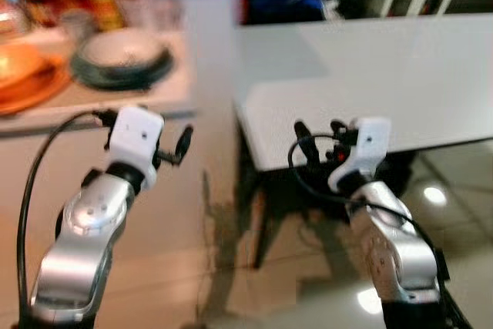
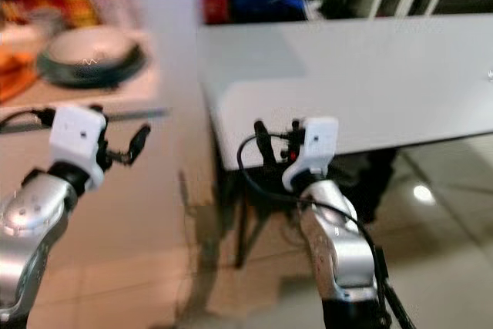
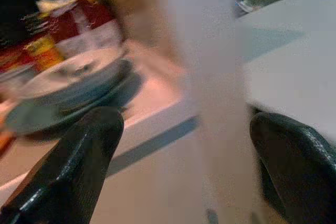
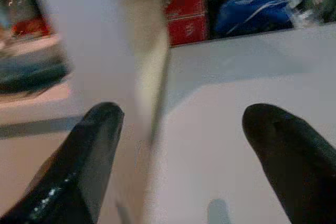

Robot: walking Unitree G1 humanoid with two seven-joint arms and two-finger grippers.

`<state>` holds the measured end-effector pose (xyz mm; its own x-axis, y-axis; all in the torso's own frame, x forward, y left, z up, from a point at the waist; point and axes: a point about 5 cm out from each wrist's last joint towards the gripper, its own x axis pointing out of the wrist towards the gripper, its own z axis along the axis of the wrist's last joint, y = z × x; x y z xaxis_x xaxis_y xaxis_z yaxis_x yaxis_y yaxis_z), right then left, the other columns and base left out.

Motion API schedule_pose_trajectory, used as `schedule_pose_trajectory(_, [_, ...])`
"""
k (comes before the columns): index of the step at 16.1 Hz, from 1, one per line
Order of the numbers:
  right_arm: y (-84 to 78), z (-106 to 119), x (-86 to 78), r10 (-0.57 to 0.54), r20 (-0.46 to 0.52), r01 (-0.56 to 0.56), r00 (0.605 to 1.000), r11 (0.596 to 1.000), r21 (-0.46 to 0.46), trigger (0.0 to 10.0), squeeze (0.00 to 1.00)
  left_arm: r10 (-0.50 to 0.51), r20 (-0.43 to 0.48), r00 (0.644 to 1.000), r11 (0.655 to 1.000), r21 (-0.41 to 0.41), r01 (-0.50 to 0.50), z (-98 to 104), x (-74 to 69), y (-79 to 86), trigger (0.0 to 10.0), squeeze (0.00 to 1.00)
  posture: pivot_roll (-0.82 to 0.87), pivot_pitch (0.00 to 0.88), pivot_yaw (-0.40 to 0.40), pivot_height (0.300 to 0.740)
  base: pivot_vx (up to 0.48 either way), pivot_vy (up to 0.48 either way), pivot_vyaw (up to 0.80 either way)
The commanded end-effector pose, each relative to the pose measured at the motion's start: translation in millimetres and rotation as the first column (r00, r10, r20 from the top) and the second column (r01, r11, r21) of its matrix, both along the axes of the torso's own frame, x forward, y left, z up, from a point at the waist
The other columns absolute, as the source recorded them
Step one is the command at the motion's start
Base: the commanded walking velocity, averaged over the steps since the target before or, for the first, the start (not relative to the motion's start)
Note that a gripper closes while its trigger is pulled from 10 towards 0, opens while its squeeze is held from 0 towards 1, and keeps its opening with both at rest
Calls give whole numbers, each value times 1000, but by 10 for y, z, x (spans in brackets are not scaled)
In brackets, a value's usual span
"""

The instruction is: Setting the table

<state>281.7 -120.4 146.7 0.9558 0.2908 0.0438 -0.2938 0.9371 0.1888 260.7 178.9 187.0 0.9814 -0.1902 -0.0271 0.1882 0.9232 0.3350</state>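
Observation:
A stack of dark plates topped by a pale bowl (image 1: 122,58) sits on the light counter (image 1: 92,102) at the left, blurred. Beside it lies an orange plate (image 1: 27,78). My left gripper (image 3: 186,129) is raised in front of the counter's edge, open and holding nothing, with the plates (image 3: 68,85) ahead of it. A bare white table (image 1: 370,75) spreads to the right. My right gripper (image 1: 320,132) hovers at the table's near corner, open, nothing between its fingers (image 4: 100,129).
A white pillar (image 1: 208,36) stands between counter and table. Red and yellow packets (image 3: 63,30) crowd the counter behind the plates. A red box (image 4: 184,14) and a blue bag (image 4: 252,11) lie beyond the table. Dark table legs (image 1: 262,229) stand on glossy floor tiles (image 1: 454,206).

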Motion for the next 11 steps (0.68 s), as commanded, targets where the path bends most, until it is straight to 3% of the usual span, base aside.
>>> schedule_pose_trajectory(1, [40, 101, 18, 5, 44, -4, 999, 1000, -14, 10000, 1000, 16, 16, 1000, 1000, 15, -16, 41, -5, 43, 10000, 0, 107, 0, -15, 740, 0, 480, 0])
schedule_pose_trajectory(5, [28, 184, 74, -25, 86, 28, 996, 999, -39, 10000, 1000, 21, 26, 999, 1000, 20, -22, 66, 2, 52, 10000, 0, 112, 0, -21, 740, 0, 480, 0])
schedule_pose_trajectory(11, [2, 295, 95, -57, 120, 55, 991, 998, 19, 10000, 1000, -11, 83, 997, 1000, -13, 12, 153, -28, 2, 10000, 0, 109, 0, -25, 740, 0, 480, 0])
